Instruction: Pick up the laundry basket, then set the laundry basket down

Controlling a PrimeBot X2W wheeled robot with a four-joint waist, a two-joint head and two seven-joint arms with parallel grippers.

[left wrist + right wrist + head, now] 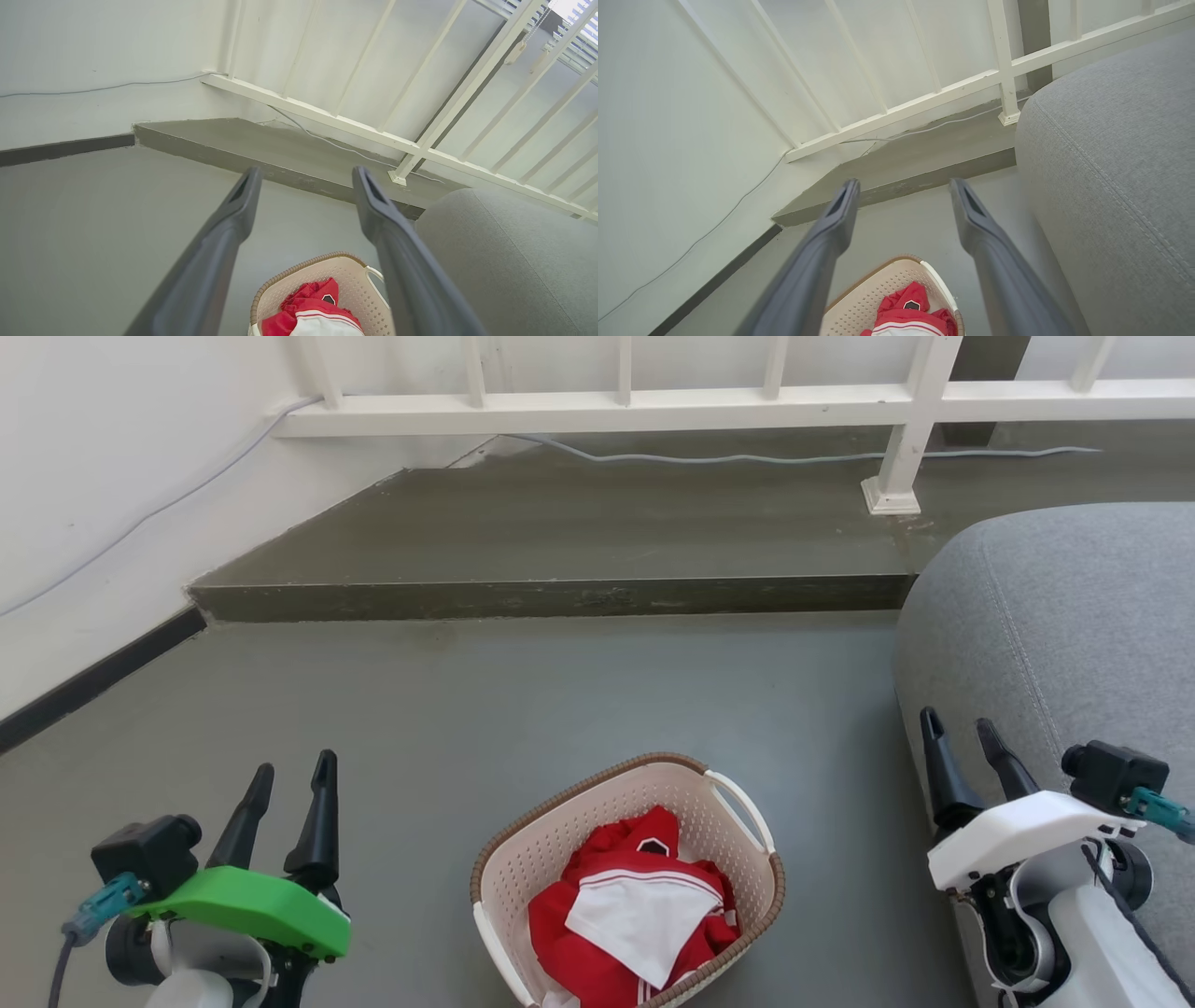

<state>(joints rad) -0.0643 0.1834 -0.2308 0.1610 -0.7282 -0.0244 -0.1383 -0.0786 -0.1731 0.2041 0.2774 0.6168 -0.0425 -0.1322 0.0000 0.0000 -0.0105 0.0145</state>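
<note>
The laundry basket (523,859) stands on the grey floor at the bottom middle of the head view, cream and perforated with a brown rim and a white handle on each side. Red and white clothes (635,915) lie inside it. My left gripper (291,782) hangs open to the basket's left, well apart from it. On the other side my right gripper (960,726) is open too, in front of the sofa. The left wrist view has the basket (348,284) low between its open fingers, and the right wrist view has the basket (864,308) the same way.
A grey sofa (1074,625) fills the right side, close to my right arm. A raised concrete step (560,597) runs across behind the basket, with a white railing (616,406) and a thin cable on it. A white wall with a dark skirting board lies to the left.
</note>
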